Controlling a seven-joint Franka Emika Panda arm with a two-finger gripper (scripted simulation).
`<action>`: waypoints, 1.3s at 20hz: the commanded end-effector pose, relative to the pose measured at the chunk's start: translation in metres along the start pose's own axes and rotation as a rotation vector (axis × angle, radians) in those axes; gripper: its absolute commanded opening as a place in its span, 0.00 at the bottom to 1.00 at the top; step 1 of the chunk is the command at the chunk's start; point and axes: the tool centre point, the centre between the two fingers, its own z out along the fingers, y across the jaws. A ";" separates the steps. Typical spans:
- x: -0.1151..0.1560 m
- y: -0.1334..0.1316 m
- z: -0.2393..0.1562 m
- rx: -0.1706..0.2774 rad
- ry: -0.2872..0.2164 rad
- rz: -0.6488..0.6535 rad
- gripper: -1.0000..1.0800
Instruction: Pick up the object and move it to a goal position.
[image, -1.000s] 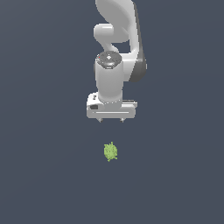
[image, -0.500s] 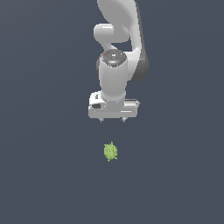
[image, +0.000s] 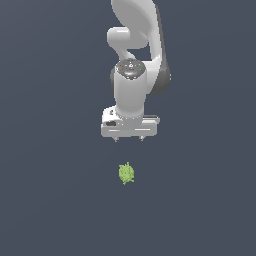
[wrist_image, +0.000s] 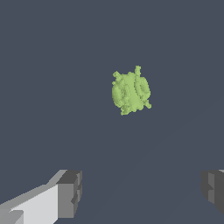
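The object (image: 126, 173) is a small lime-green, bumpy, oval lump with tiny protrusions, lying alone on the dark grey floor. It also shows in the wrist view (wrist_image: 131, 91). My white gripper (image: 128, 138) hangs on the arm, pointing down, clearly above the object and apart from it. Its two fingertips are spread wide and hold nothing. In the wrist view the gripper (wrist_image: 140, 194) shows two grey pads (wrist_image: 70, 192) far apart, with the object beyond the gap between them.
The white arm (image: 135, 50) rises behind the gripper toward the top of the exterior view. The floor (image: 50, 200) is a plain dark grey surface with no other objects in view.
The gripper has come down a little and shifted slightly toward the exterior view's right, closer to the object. The object has not moved. The fingers stay open.
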 end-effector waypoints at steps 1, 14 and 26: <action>0.005 0.001 0.004 0.000 -0.002 -0.014 0.96; 0.055 0.007 0.047 0.006 -0.023 -0.163 0.96; 0.082 0.013 0.082 0.016 -0.036 -0.261 0.96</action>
